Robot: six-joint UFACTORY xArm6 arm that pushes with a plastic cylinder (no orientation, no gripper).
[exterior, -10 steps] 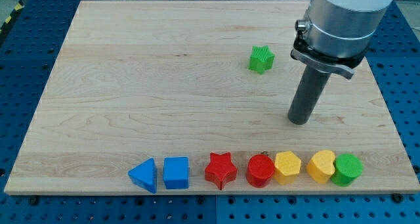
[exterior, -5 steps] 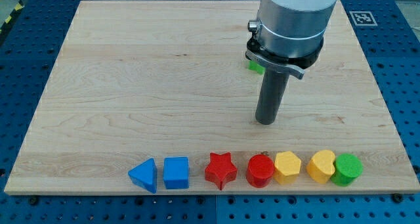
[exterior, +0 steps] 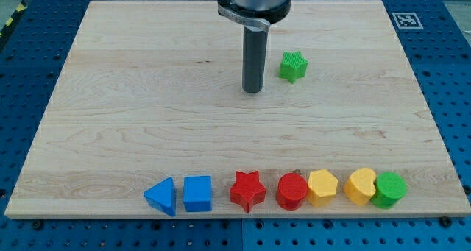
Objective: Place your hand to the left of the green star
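The green star (exterior: 293, 65) lies on the wooden board (exterior: 132, 96), right of centre toward the view's top. My tip (exterior: 252, 90) rests on the board to the left of the star and slightly below it, a short gap apart and not touching it. The rod rises straight up from the tip to the arm at the view's top.
A row of blocks runs along the board's bottom edge: blue triangle (exterior: 161, 196), blue cube (exterior: 197, 193), red star (exterior: 247, 190), red cylinder (exterior: 292, 191), yellow hexagon (exterior: 322, 187), a second yellow block (exterior: 360, 185), green cylinder (exterior: 390, 189).
My tip has moved from the star's lower right, leftward and up past the star, to its left side. The star and the row of blocks have not moved.
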